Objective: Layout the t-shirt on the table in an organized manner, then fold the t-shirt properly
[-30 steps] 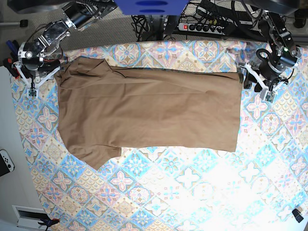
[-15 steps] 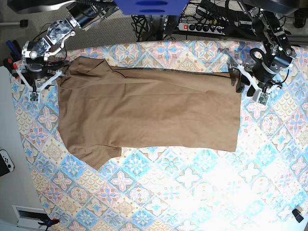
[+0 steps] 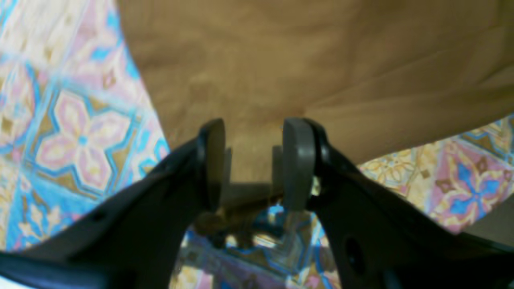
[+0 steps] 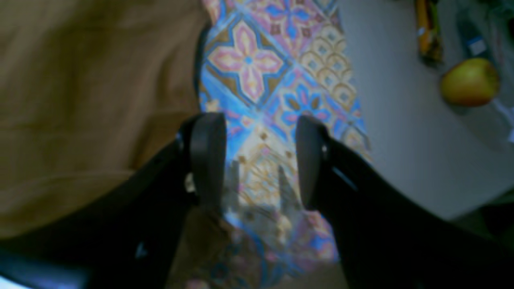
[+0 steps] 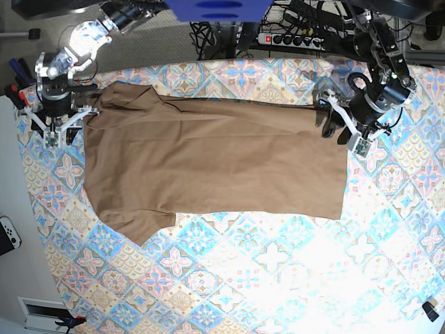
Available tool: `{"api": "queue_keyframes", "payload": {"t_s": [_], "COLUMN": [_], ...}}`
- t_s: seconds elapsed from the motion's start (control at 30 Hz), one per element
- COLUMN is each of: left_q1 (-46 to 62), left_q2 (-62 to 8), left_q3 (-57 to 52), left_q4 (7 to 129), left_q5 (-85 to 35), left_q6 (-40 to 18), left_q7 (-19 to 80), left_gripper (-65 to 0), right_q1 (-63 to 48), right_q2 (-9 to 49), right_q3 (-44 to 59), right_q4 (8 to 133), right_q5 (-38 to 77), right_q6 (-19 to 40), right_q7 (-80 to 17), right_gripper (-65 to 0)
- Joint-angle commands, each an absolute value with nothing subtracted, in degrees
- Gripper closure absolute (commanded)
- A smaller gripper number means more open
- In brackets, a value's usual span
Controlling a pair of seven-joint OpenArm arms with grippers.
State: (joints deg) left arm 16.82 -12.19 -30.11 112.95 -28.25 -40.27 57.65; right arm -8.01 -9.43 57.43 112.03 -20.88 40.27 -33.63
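The tan-brown t-shirt [image 5: 215,160] lies spread flat on the patterned table [image 5: 243,278], one short sleeve pointing to the near left. My left gripper [image 5: 334,126] hovers open over the shirt's far right corner. The left wrist view shows the left gripper [image 3: 255,136] with a clear gap between the jaws and the t-shirt [image 3: 301,60] just beyond them. My right gripper [image 5: 61,131] is at the shirt's far left corner. In its wrist view the right gripper [image 4: 257,132] stands open over bare table [image 4: 257,64], with the t-shirt [image 4: 80,100] beside its left finger.
A power strip [image 5: 292,38] and cables lie behind the table's far edge. A white controller [image 5: 8,233] sits off the left side, and a small black object [image 5: 431,309] at the near right. Something round like an apple [image 4: 470,82] rests on grey floor past the table edge.
Both arms have swung in toward the shirt's far corners. The left gripper moved leftward in the base view onto the right corner. The shirt has not shifted.
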Motion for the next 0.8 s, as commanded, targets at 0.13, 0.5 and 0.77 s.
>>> {"api": "queue_keyframes", "payload": {"t_s": [0.13, 0.5, 0.77], "left_q1": [15.87, 15.78, 15.78], "left_q2": [-12.88, -10.15, -10.33], "left_q3": [-28.09, -22.20, -22.29], "left_q4": [113.71, 113.89, 113.89], "left_q5": [-28.18, -19.38, -19.12], "left_q6": [-40.00, -40.00, -40.00], "left_q7": [56.75, 56.31, 56.31], "left_gripper": [-23.8, -23.8, -23.8], "right_q1": [-16.22, -26.42, -26.51], "right_q2": [-9.00, -9.00, -9.00], "right_q3": [57.36, 54.11, 53.41], "right_q4": [113.19, 113.19, 113.19], "right_q5": [-9.36, -1.63, -1.63], "right_q6": [40.00, 40.00, 40.00], "right_q7": [-31.87, -32.40, -30.73], "right_gripper": [-26.6, -26.6, -26.6]}}
